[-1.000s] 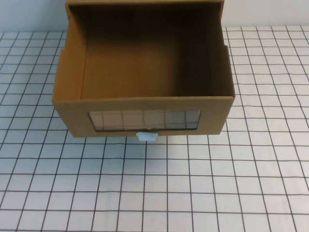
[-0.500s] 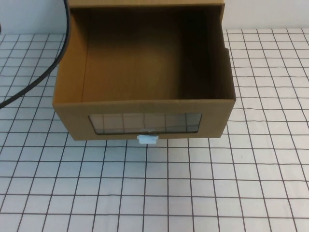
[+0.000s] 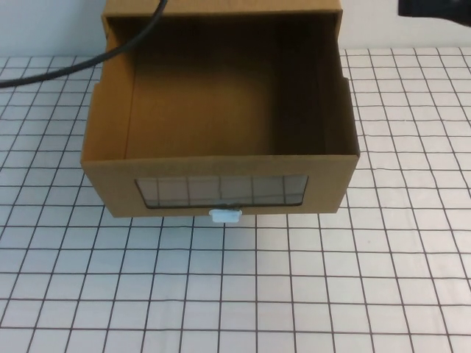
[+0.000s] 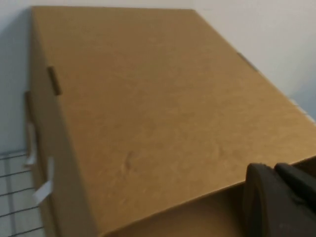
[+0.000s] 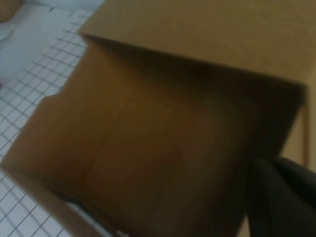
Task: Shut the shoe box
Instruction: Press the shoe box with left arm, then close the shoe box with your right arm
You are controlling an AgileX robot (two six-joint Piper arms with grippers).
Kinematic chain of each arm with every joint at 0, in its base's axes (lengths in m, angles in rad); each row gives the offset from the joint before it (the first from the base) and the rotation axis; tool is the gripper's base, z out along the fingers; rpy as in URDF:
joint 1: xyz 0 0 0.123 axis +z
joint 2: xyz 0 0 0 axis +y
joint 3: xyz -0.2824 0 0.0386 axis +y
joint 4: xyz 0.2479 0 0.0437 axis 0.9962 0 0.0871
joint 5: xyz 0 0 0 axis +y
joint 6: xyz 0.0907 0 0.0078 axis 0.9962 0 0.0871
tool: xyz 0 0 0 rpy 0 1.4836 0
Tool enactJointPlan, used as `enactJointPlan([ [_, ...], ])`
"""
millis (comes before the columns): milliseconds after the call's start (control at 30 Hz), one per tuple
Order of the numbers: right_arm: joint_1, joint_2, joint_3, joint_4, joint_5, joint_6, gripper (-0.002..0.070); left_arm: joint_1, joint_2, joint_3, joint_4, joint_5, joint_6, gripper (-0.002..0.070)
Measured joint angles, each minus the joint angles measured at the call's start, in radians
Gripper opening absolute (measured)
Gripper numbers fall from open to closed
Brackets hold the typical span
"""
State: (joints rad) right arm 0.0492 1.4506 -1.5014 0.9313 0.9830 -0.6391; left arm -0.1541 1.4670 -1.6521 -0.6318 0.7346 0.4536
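a: what is the biggest thing here?
b: the white table marked with a dark grid (image 3: 368, 279). it fills the high view from edge to edge.

a: and on it?
b: the brown cardboard drawer-style shoe box (image 3: 221, 110), sitting from the centre up toward 12 o'clock. its drawer is pulled out toward 6 o'clock, open on top, with nothing to see inside. the outer sleeve shows only as a strip at the far edge.

a: the front of it?
b: a wide clear window (image 3: 224, 190) runs across the front panel, and a small white pull tab (image 3: 225, 215) sits just below it, at the panel's lower edge.

a: any cable?
b: a black cable (image 3: 81, 65) curves in from 9 o'clock up to about 11 o'clock, crossing the box's far left corner.

a: the left gripper?
b: the left gripper (image 4: 279, 200) appears only in its wrist view, a dark shape above the box's flat top. i cannot tell how its fingers stand.

a: the right gripper?
b: the right gripper (image 5: 281, 197) is a dark blur over the open drawer in its wrist view, and a dark piece shows at 1 o'clock in the high view. again i cannot tell.
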Motion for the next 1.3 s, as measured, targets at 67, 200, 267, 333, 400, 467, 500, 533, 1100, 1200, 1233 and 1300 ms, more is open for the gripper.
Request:
enactJointPlan([
  [67,0.04,0.0,-0.002,0.038,0.029,-0.064,-0.0013,0.0,0.075,-0.116,-0.065,0.082,0.036,-0.0006],
  [200,0.161,0.0,-0.002,0.042,0.085,-0.105,-0.0013,0.0,0.224,-0.307,-0.173,0.216,0.058,-0.0006],
  [267,0.236,0.0,-0.002,0.042,0.096,-0.109,-0.0013,0.0,0.291,-0.376,-0.217,0.253,0.065,-0.0006],
  [333,0.325,0.0,-0.002,0.042,0.096,-0.111,-0.0013,0.0,0.344,-0.433,-0.255,0.284,0.065,-0.0006],
  [400,0.417,0.0,-0.002,0.04,0.084,-0.111,-0.0013,-0.002,0.395,-0.48,-0.285,0.31,0.065,-0.0006],
  [467,0.503,0.0,-0.002,0.032,0.065,-0.113,-0.0013,-0.012,0.43,-0.503,-0.292,0.321,0.065,-0.0006],
  [500,0.552,0.0,-0.002,0.026,0.051,-0.113,-0.0013,-0.02,0.447,-0.507,-0.292,0.325,0.065,-0.0006],
  [533,0.591,0.0,0.005,0.024,0.039,-0.117,-0.0013,-0.031,0.463,-0.507,-0.292,0.325,0.065,-0.0006],
  [1100,0.933,0.004,0.422,0.163,-0.3,-0.362,-0.0013,-0.076,0.616,-0.517,-0.297,0.218,0.068,-0.0006],
  [1200,0.933,0.006,0.433,0.168,-0.312,-0.425,-0.0013,-0.076,0.624,-0.524,-0.305,0.216,0.066,-0.0006],
  [1233,0.933,0.006,0.433,0.168,-0.322,-0.432,-0.0014,-0.076,0.627,-0.526,-0.307,0.218,0.061,-0.0006],
  [1300,0.933,0.008,0.435,0.168,-0.349,-0.445,-0.0013,-0.076,0.629,-0.528,-0.311,0.218,0.054,-0.0006],
])
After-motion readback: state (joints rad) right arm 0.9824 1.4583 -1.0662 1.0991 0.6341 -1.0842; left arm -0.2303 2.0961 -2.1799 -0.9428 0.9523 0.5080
